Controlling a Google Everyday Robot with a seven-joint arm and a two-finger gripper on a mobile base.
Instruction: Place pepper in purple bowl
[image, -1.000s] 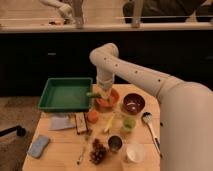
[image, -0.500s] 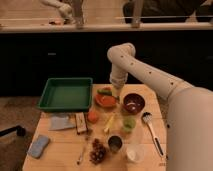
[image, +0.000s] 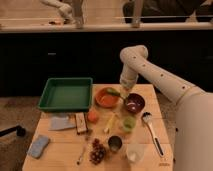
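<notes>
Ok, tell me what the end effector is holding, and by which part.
The end effector, shut between the orange bowl and the purple bowl, seems to hold the green pepper by its right end.

My robot's white, thick-jointed arm (image: 165, 85) enters from the lower right, climbs to a rounded elbow behind the light wooden table (image: 55, 155), then drops straight down over the table's rear half. Its two-finger parallel-jaw gripper (image: 123, 94) hangs at the end of the vertical forearm, pointing downward, well above the tabletop's back right area. I have the fingers drawn fully together. From here I can tell that the green pepper sits pinched between them.
</notes>
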